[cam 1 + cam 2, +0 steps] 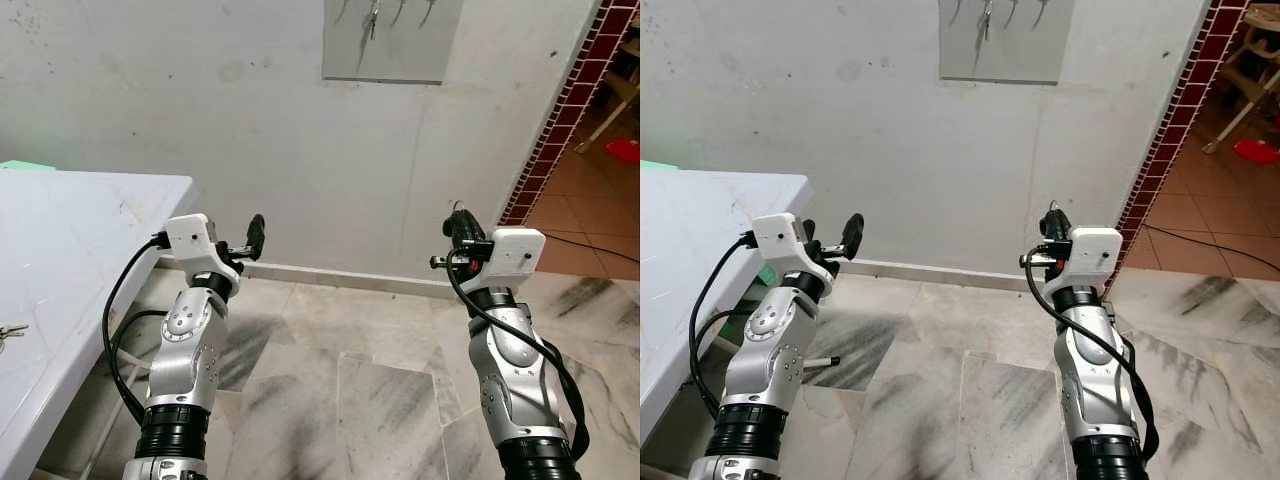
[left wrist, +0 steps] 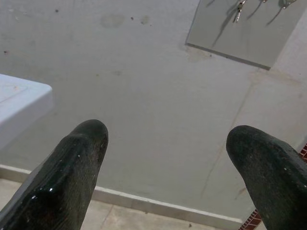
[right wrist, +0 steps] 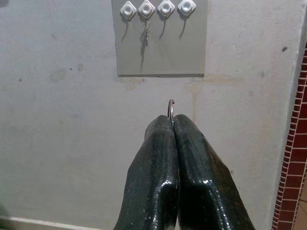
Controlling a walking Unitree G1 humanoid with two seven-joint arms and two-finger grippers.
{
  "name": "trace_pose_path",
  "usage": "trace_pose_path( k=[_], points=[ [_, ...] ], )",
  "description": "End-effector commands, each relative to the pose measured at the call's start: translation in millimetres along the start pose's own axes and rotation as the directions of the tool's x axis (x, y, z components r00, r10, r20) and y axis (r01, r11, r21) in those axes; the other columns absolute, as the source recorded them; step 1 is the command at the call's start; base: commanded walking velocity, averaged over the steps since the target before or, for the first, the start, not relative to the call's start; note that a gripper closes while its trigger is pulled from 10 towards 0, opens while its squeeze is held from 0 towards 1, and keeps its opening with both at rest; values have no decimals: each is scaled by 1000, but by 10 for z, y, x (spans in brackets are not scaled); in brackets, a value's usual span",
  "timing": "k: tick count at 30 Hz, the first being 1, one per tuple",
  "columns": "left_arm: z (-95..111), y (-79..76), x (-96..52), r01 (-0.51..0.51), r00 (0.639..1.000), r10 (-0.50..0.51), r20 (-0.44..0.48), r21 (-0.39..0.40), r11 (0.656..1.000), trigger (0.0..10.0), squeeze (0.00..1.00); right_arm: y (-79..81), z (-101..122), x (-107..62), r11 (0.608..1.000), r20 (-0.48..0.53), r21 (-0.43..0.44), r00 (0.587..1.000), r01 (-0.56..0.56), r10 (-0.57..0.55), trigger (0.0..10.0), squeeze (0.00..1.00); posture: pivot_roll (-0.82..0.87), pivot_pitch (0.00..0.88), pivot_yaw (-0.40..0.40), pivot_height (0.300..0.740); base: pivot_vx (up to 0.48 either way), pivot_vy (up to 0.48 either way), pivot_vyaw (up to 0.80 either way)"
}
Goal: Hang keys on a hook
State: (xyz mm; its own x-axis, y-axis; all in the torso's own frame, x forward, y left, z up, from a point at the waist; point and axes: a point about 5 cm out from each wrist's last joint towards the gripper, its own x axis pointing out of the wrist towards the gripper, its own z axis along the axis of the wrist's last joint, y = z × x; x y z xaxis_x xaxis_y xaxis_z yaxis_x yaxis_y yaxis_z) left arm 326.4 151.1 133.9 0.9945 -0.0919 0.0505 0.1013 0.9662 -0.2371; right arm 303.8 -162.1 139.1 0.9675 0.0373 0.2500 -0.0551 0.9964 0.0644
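A grey hook board (image 3: 160,52) is fixed high on the white wall, with several silver hooks in a row. A small bunch of keys (image 3: 147,34) hangs from the second hook; the same keys (image 1: 373,18) show at the top of the head views. My right gripper (image 3: 172,120) is shut on a thin metal key ring (image 3: 170,108), whose top pokes out above the fingertips. It is held below the board and well short of the wall. My left gripper (image 2: 168,143) is open and holds nothing, raised beside the table corner.
A white table (image 1: 70,230) stands at my left with another small set of keys (image 1: 8,332) near its front edge. A red brick-tiled wall edge (image 1: 560,110) marks a doorway on the right. The marble floor (image 1: 350,390) lies below both arms.
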Motion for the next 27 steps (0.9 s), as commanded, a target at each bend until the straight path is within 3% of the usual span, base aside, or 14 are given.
trace_pose_path(
  k=[1, 27],
  points=[
    [25, -4, 19, 12, 1000, -12, -3, 14, 1000, 10000, 0, 10, 45, 10, 1000, 19, 0, 1000, -2, 2, 10000, 0, -19, 0, 23, 740, 277, 0, 0],
    [24, -33, 12, 29, 1000, -29, -5, 18, 999, 10000, 0, 45, 30, -13, 1000, 13, 7, 1000, -11, 11, 10000, 0, -17, 0, 24, 740, 314, 0, 0]
  ],
)
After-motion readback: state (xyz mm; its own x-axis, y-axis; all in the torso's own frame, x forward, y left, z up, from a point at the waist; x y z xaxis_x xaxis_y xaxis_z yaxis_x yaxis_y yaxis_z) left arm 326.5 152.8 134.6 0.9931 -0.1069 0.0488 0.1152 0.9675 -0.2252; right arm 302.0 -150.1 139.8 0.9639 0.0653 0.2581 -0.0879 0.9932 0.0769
